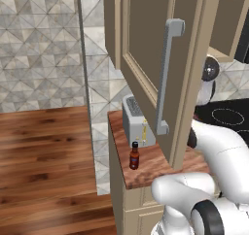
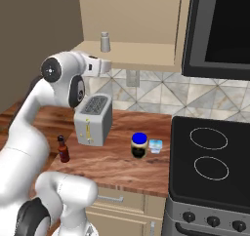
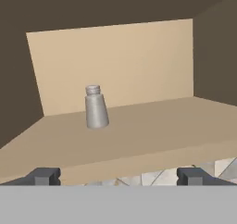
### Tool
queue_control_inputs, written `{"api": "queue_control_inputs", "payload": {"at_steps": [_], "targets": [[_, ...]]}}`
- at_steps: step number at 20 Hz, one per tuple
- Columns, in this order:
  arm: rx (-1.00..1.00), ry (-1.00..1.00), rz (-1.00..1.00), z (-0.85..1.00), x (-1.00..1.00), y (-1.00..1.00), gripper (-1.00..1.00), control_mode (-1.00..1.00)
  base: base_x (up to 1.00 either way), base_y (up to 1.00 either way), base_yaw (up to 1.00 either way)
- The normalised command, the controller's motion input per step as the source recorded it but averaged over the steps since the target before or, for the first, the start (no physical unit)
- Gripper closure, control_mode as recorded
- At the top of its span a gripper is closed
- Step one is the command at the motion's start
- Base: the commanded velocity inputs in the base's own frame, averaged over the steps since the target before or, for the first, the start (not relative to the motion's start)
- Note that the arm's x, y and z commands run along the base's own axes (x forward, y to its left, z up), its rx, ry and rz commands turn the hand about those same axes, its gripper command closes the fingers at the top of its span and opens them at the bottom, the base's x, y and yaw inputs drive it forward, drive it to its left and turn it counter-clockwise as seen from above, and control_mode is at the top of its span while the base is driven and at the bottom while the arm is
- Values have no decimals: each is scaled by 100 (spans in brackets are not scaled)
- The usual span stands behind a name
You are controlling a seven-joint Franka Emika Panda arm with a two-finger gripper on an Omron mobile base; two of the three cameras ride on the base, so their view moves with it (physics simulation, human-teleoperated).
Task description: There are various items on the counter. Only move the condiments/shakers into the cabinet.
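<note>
The pale grey shaker (image 3: 96, 107) stands upright on the open cabinet's shelf (image 3: 157, 135), free of my gripper (image 3: 119, 177). My gripper is open just in front of the shelf edge, its fingertips (image 3: 44, 176) wide apart with nothing between them. From the right base view the shaker (image 2: 104, 41) sits at the shelf's left end, above my hand (image 2: 100, 66). The dark red sauce bottle (image 2: 63, 149) (image 1: 134, 156) stands on the wood counter (image 2: 112, 167) near its front left, beside the toaster. A dark jar with a blue lid (image 2: 139, 145) sits mid-counter.
The cabinet door (image 1: 146, 44) with its grey bar handle (image 1: 168, 74) swings open over the counter. A silver toaster (image 2: 93, 119) stands below the shelf. A small pale cup (image 2: 156, 146) sits beside the jar. A black stove (image 2: 210, 167) is right, a microwave (image 2: 219, 30) above it.
</note>
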Motion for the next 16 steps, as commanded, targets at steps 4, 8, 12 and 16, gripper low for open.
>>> {"api": "queue_control_inputs", "payload": {"at_steps": [4,8,12,16], "targets": [[7,18,-3,-22,-100,-26,-100,-100,0,0,0],[8,34,-1,-31,-100,-29,-100,-100,0,0,0],[10,40,-1,-12,-81,-26,-100,-100,0,0,0],[0,12,0,-7,-5,0,-100,-100,0,0,0]]}}
